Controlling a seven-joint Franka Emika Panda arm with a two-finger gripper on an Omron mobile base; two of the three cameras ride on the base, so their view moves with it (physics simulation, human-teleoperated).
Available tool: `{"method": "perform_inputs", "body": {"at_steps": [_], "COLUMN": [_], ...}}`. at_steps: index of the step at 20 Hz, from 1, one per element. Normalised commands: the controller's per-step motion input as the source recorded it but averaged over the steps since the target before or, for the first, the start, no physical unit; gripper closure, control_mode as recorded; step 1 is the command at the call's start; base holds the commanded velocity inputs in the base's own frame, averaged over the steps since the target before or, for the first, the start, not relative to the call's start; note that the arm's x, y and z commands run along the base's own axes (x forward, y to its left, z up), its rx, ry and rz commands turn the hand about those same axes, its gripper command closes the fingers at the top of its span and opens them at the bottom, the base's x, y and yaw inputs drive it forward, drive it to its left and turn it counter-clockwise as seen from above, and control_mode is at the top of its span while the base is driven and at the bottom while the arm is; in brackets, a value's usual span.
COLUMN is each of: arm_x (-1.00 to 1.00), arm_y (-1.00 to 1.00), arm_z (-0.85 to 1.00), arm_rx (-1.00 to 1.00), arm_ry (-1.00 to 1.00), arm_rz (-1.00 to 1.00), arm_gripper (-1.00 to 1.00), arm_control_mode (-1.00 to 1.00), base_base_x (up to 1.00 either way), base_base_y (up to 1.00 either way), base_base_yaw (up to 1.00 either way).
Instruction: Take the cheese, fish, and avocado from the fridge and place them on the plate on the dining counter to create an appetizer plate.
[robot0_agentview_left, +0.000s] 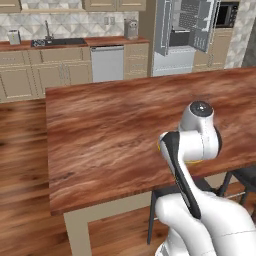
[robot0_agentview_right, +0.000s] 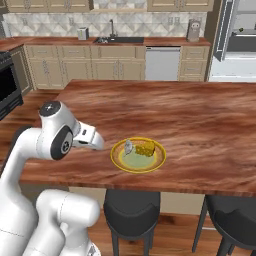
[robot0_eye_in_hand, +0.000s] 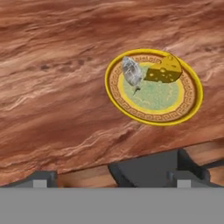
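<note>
The plate (robot0_eye_in_hand: 154, 114) is sitting near the counter's (robot0_eye_in_hand: 65, 65) front edge, carrying the cheese (robot0_eye_in_hand: 165, 70) and, touching it, what is probably the fish (robot0_eye_in_hand: 131, 71), pale and hard to read. The gripper (robot0_eye_in_hand: 111, 179) is hovering apart from them, jaws spread wide, gripping nothing. The fridge (robot0_agentview_left: 184, 35) is standing open behind.

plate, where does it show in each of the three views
left base view: a thin yellow sliver of the plate peeks out left of the arm's elbow, the rest hidden behind it.
right base view: plate sits low centre on the counter, near its front edge.
hand view: plate lies upper right, close to the counter edge.
Shared landmark: the reddish wood counter under it.
</note>
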Motion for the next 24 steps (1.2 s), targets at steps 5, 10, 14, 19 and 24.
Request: {"method": "perform_inputs", "body": {"at_steps": [5, 10, 14, 19, 24], "arm_x": [0.00, 0.00, 0.00, 0.00, 0.00], "arm_y": [0.00, 0.00, 0.00, 0.00, 0.00], "arm_z": [0.00, 0.00, 0.00, 0.00, 0.00], "arm_rx": [0.00, 0.00, 0.00, 0.00, 0.00], "arm_ry": [0.00, 0.00, 0.00, 0.00, 0.00], "arm_rz": [0.00, 0.00, 0.00, 0.00, 0.00], "arm_gripper": [-1.00, -1.00, -1.00, -1.00, -1.00], "arm_control_mode": [1.00, 1.00, 1.00, 1.00, 1.00], "base_base_x": [-0.88, -0.88, -0.56, -0.18, 0.16], "base_base_y": [0.60, 1.00, 1.00, 1.00, 1.00], "base_base_yaw": [0.00, 0.00, 0.00, 0.00, 0.00]}}
